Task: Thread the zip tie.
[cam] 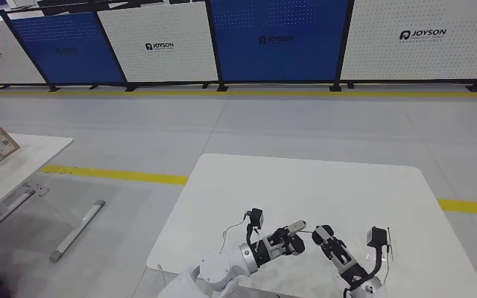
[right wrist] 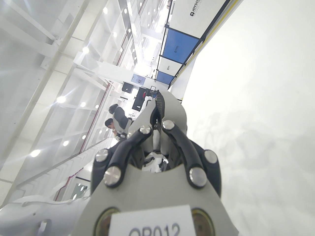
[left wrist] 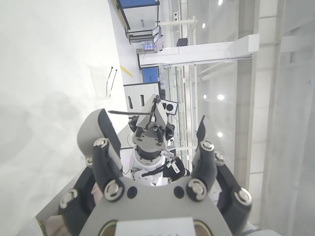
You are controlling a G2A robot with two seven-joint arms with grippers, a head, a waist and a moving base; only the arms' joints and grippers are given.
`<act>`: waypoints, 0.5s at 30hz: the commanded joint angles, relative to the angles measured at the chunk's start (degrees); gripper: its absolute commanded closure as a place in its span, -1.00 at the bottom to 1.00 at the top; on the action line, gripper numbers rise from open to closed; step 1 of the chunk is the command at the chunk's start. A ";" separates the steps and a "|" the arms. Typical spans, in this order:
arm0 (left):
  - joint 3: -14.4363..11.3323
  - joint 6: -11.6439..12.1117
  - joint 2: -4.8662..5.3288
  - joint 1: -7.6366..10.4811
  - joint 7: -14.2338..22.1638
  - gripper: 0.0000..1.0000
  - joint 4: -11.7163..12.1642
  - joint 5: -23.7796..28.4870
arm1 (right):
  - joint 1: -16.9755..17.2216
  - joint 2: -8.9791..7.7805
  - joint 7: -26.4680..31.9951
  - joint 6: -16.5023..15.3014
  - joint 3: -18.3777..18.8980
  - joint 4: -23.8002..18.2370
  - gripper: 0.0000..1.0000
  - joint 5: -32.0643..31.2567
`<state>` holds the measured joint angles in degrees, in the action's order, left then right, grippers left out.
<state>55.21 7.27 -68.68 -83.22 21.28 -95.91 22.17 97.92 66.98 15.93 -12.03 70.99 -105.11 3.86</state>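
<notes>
Closest to the lens, the left hand (left wrist: pixel 152 119) is spread wide and grips nothing. Its grey metal fingers ride on black linkages with round silver rivets, and its flat black pads (left wrist: pixel 108 127) face inward. Straight across from it, the right hand (left wrist: pixel 154 110) is pinched tight on the zip tie (left wrist: pixel 123 112). The tie's thin, flat black plastic tail sticks out sideways from the closed tips, held in the air above the smooth white counter (left wrist: pixel 49 50). In the right wrist view a dark ribbed strip sits between the pressed tips, the rubber pad of one finger. From above, both hands point toward each other, near but apart, over the counter's near edge. Two spare ties (left wrist: pixel 111 81), slim and black, lie flat side by side on the counter beyond the right hand.
</notes>
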 commanded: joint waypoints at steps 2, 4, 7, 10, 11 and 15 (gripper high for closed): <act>-0.50 -0.42 -0.14 0.44 -0.97 -0.04 0.51 -0.39 | -0.05 -0.02 1.03 -0.18 0.17 0.04 1.00 0.76; -0.73 -0.40 -0.20 0.66 -1.03 0.08 0.80 -0.35 | -0.03 -0.02 1.30 -0.23 0.22 0.01 1.00 0.88; -1.05 -0.09 -0.26 0.83 -0.78 0.18 1.03 -0.32 | 0.02 -0.01 1.54 -0.22 0.27 -0.01 1.00 0.98; -1.09 0.88 -0.27 0.87 -0.16 0.16 1.17 0.20 | 0.04 0.00 1.67 -0.08 0.28 0.03 1.00 1.07; -1.09 1.14 -0.27 0.89 -0.04 0.16 1.29 0.20 | 0.03 0.01 1.71 -0.02 0.28 0.05 1.00 1.09; -0.98 2.07 -0.24 0.86 0.23 0.20 1.29 0.46 | 0.02 0.04 1.80 0.22 0.29 0.09 1.00 1.09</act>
<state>54.19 9.11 -68.94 -82.31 21.38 -94.53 22.54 97.93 67.01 17.73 -11.91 71.27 -105.02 4.96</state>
